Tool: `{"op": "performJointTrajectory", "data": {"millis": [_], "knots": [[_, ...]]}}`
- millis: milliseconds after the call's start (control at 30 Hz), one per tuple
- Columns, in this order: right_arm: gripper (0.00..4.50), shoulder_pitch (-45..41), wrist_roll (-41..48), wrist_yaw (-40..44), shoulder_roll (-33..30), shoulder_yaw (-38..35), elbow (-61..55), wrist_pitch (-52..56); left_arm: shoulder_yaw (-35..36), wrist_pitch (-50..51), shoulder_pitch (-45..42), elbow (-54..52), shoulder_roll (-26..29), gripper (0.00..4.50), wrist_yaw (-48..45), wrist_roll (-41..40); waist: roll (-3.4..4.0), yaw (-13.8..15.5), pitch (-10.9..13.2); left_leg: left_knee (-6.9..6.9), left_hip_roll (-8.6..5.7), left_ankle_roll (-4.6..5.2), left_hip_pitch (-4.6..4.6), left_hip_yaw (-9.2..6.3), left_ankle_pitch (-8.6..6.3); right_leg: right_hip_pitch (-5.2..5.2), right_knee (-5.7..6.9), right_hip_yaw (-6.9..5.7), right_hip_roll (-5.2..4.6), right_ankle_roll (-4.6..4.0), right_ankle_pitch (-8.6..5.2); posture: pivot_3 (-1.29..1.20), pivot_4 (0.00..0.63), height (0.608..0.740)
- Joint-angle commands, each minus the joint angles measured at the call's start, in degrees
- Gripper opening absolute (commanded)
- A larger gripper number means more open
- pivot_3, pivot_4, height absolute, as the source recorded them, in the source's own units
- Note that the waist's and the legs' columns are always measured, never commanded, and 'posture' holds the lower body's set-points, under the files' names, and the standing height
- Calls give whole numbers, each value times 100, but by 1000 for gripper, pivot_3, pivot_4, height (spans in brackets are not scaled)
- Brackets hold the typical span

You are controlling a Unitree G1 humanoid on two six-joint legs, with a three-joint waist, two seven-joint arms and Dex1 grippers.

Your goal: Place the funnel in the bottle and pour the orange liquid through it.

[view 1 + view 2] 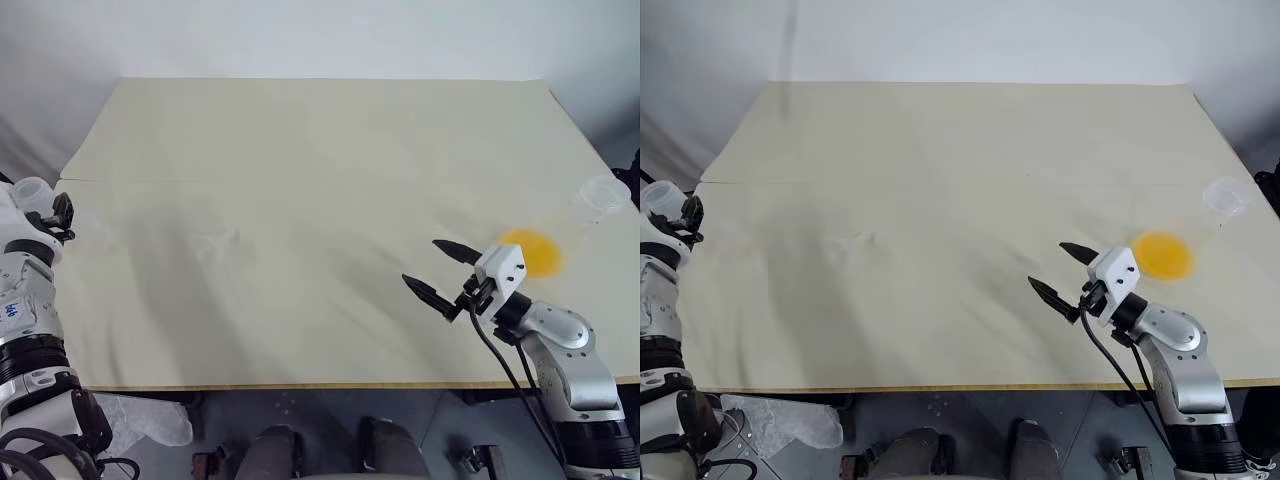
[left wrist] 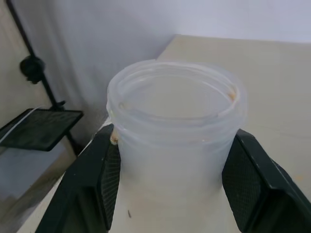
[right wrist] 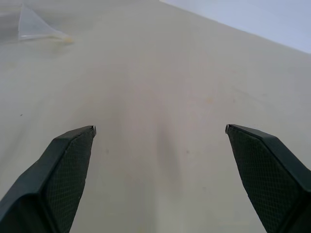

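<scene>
bottle (image 2: 175,126): sitting between the left jaws (image 2: 170,179), which are pinching it, at the desk's (image 1: 320,150) far-left edge
right jaws (image 1: 440,270): hovering spread wide

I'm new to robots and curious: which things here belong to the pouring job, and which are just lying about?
For the job:
bottle, gripped by the left gripper
funnel
orange liquid and clear cup

Lying about:
black shelf beside the table
crumpled plastic below it
</scene>
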Motion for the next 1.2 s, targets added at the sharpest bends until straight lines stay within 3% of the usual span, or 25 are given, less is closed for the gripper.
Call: {"op": "performJointTrajectory", "data": {"millis": [33, 333, 500, 667, 967, 1200], "knots": [[4500, -48, 38, -15, -36, -183, -58, -102, -264, 351, -324, -832, 21, 2521, -796, -463, -3, 15, 2, 5, 0, 0, -3, -3, 0, 0, 1, -2, 0, 0, 0, 0, 150, 740], [4500, 180, 196, 66, -205, -404, -285, 30, -1495, 89, -1481, -775, -632, 2521, -2411, -466, -8, 17, 5, 16, -3, 1, -10, -2, 0, 1, 4, -5, 6, 1, 1, 0, 150, 740], [4500, 561, 360, 133, -340, -663, -617, 211, -2308, -278, -2062, -714, -1403, 2521, -3523, -409, -11, 15, 6, 20, -7, 2, -20, 2, 0, 0, -2, -6, 4, 4, 2, 0, 150, 740], [4500, 1071, 791, 261, -525, -1147, -1059, 456, -2969, 201, -2201, -1035, -2231, 2521, -4332, -617, -12, 18, 7, 17, -3, 3, -23, 8, 0, -1, -9, -9, 9, 4, 2, 0, 150, 740], [4500, 2082, 1163, 280, -645, -1901, -1804, 703, -3874, 102, -2365, -686, -3137, 2521, -5088, -167, -13, 46, 8, 22, -4, 12, -26, 17, 5, 2, -21, -2, 8, 5, 2, 0, 150, 740], [4500, 2859, 1040, -139, -230, -2248, -2410, 556, -4436, -572, -2371, -99, -3864, 2521, -4963, 541, -13, 180, 8, 22, -4, 16, -34, 22, 7, 2, -41, 0, 10, 5, 2, 0, 150, 740]]}}
